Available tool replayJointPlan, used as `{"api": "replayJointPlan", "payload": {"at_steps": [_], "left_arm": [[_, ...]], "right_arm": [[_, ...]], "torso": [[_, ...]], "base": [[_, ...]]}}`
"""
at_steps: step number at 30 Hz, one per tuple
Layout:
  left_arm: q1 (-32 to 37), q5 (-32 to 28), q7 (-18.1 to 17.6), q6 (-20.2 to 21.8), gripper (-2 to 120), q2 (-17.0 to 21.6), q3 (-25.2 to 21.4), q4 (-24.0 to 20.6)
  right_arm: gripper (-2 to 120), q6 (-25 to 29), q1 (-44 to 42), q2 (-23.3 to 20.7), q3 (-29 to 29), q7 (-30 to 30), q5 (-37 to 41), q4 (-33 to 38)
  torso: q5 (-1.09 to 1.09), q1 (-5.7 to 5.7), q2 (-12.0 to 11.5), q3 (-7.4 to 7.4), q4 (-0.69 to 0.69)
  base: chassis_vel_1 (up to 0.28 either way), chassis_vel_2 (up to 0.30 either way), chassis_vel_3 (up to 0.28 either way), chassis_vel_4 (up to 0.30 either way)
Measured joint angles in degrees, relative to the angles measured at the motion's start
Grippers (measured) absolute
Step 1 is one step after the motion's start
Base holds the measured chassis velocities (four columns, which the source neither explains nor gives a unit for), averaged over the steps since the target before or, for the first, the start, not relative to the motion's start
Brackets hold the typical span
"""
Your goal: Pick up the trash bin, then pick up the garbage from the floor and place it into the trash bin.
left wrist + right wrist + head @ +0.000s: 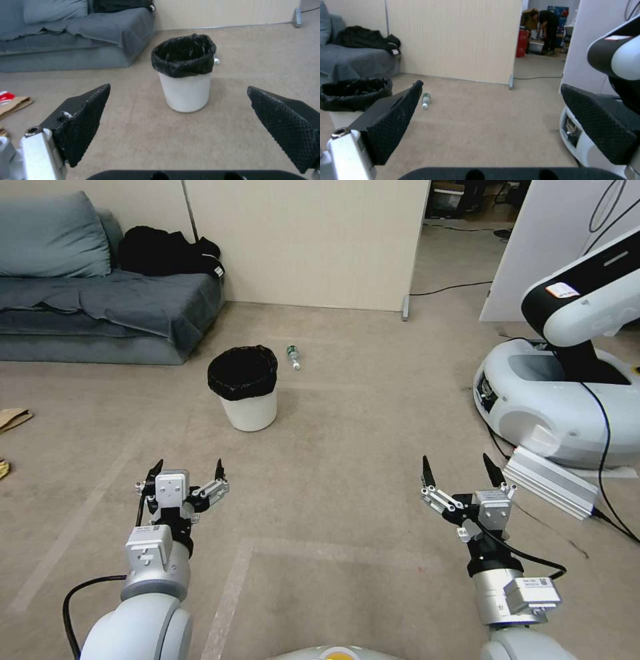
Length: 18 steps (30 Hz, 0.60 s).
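Note:
The trash bin [244, 387], a white bucket with a black bag folded over its rim, stands upright on the carpet ahead and slightly left; it also shows as the bin [184, 72] and the bin [353, 96]. A plastic bottle [293, 357] lies on the floor just behind and right of it, seen too as the bottle [426, 100]. A brown paper bag [13, 417] lies at the far left with a red carton [5, 97] beside it. My left gripper [187, 471] is open, short of the bin. My right gripper [463, 468] is open over bare carpet.
A grey sofa [100, 307] with black clothing sits at the back left. A beige partition [307, 240] closes the back. Another white robot's base [553, 400] and a metal bar [550, 481] lie close on the right, with cables on the floor.

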Motion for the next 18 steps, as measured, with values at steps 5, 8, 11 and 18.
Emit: {"api": "replayJointPlan", "payload": {"at_steps": [5,8,11,18], "left_arm": [[0.0,0.0,0.0,0.0,100,0.0,0.0,0.0],[0.0,0.0,0.0,0.0,100,0.0,0.0,0.0],[0.0,0.1,0.0,0.0,100,0.0,0.0,0.0],[-0.1,0.2,0.0,0.0,100,-0.1,0.0,0.0]], "right_arm": [[100,0.2,0.0,0.0,0.1,-0.2,0.0,0.0],[100,0.2,0.0,0.0,0.1,-0.3,0.0,0.0],[100,0.3,0.0,0.0,0.1,-0.3,-0.1,0.0],[100,0.3,0.0,0.0,0.1,-0.6,-0.1,-0.1]], "torso": [[0.0,0.0,0.0,0.0,0.01],[0.0,0.0,0.0,0.0,0.0],[0.0,0.0,0.0,0.0,0.01],[0.0,0.0,0.0,0.0,0.01]], "base": [[-0.177,0.187,0.183,-0.181],[-0.182,0.169,0.166,-0.187],[-0.187,0.16,0.186,-0.17],[-0.178,0.185,0.178,-0.169]]}}
